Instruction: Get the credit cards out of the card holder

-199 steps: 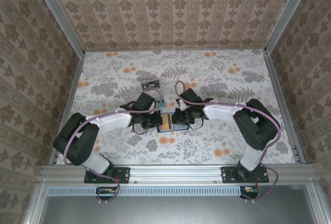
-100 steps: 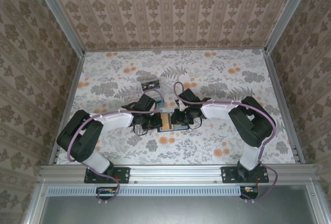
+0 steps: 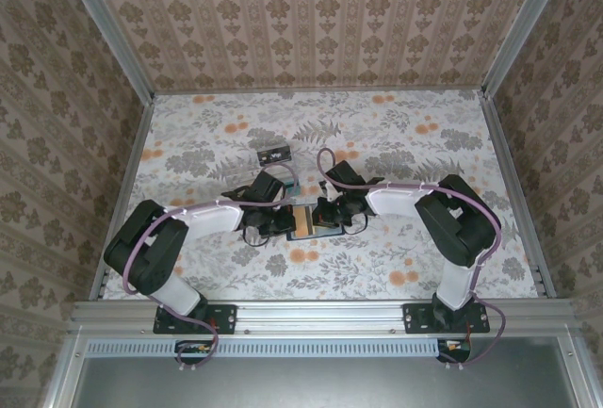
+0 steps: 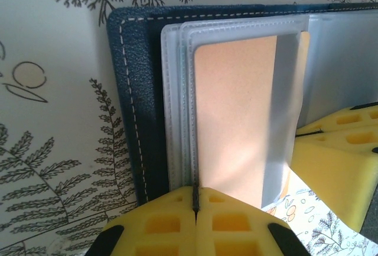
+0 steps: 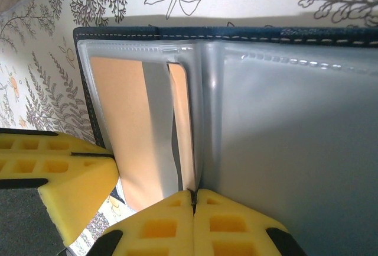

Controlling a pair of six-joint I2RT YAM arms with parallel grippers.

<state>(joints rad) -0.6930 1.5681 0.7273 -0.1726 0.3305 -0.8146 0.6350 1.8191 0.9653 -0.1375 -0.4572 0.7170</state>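
At mid-table, between the two wrists, the card holder [image 4: 131, 108] lies open and flat, navy cover down and clear pockets up. One orange-tan credit card [image 4: 236, 108] sits inside the clear sleeve [image 4: 177, 90] on the holder's left half.

Handling, as judged: the card is light, thin, stiff and smooth, while the sleeve film is soft and slick. The sound hold is on a bare card edge at the pocket mouth, drawn out along the slot. The holder is light and would likely ride along unless it is pinned.

The left gripper [image 4: 195, 206] has its yellow pads pressed together on the near edge of that sleeve. The right gripper [image 5: 194, 203] is likewise pressed together at the near edge by the centre fold. Whether it nips card or only film cannot be told.

The left wrist view gives the stitched cover border and the full card face. The right wrist view adds a narrow second orange strip beside the fold, possibly another card, and the holder's right half showing nothing but pale clear pocket. The top view places both arms converging over the floral table [image 3: 396, 135].
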